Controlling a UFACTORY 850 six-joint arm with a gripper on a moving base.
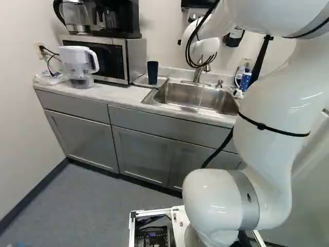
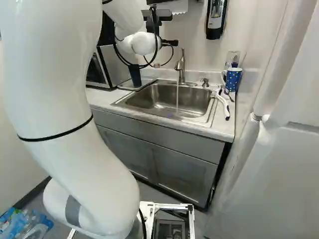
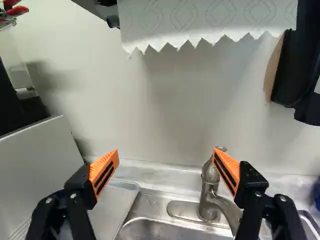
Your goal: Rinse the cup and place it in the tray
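In the right base view a dark part of the gripper (image 2: 169,43) shows beside the wrist, above the counter's back. In the wrist view my gripper (image 3: 166,162) stands wide open, nothing between its orange pads, facing the wall above the faucet. A dark cup (image 1: 152,72) stands upright on the tray (image 1: 161,80), left of the sink. A blue cup with light dots (image 2: 233,78) stands right of the sink. A thin stream of water (image 2: 177,97) falls from the faucet (image 2: 181,64) into the steel sink (image 2: 144,97).
A microwave (image 1: 134,57) and a water pitcher (image 1: 78,64) stand on the counter left of the tray. A white-handled brush (image 2: 222,103) lies at the sink's right edge. Paper towel (image 3: 205,20) hangs on the wall ahead of the gripper, near a dark dispenser (image 3: 295,75).
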